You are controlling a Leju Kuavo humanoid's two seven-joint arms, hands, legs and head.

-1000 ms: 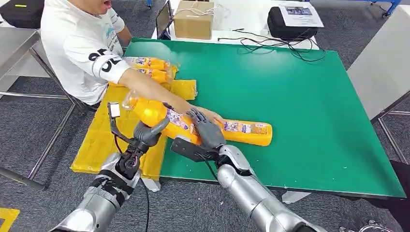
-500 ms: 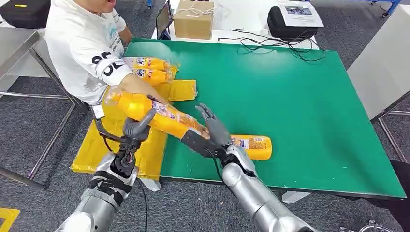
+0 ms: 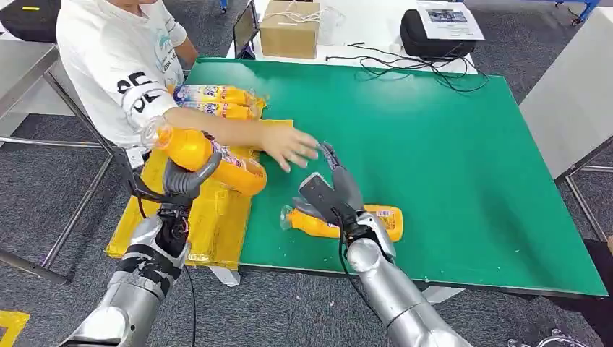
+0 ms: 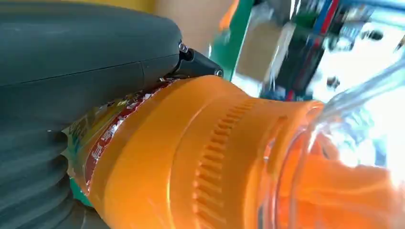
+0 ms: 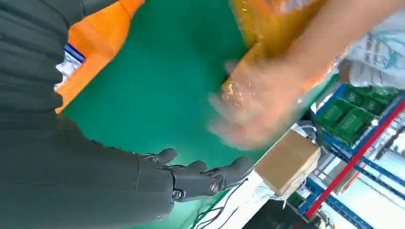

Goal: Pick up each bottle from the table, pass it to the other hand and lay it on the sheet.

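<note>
Our left hand (image 3: 182,178) grips a bottle (image 3: 206,155) around its body and holds it tilted above the yellow sheet (image 3: 155,210), cap toward the person (image 3: 123,65). Our right hand (image 3: 334,189) is empty, fingers spread, above a second bottle (image 3: 376,220) lying on the green tabletop (image 3: 434,144). The person's hand (image 3: 289,147) reaches over the tabletop near our right hand. Two more bottles (image 3: 217,101) lie by the person

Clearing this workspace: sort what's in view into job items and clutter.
Job items: orange plastic bottle held by left hand; orange bottle lying on green table under right hand; yellow sheet; two laid bottles.

Clutter: cardboard box; black bag; cables.
</note>
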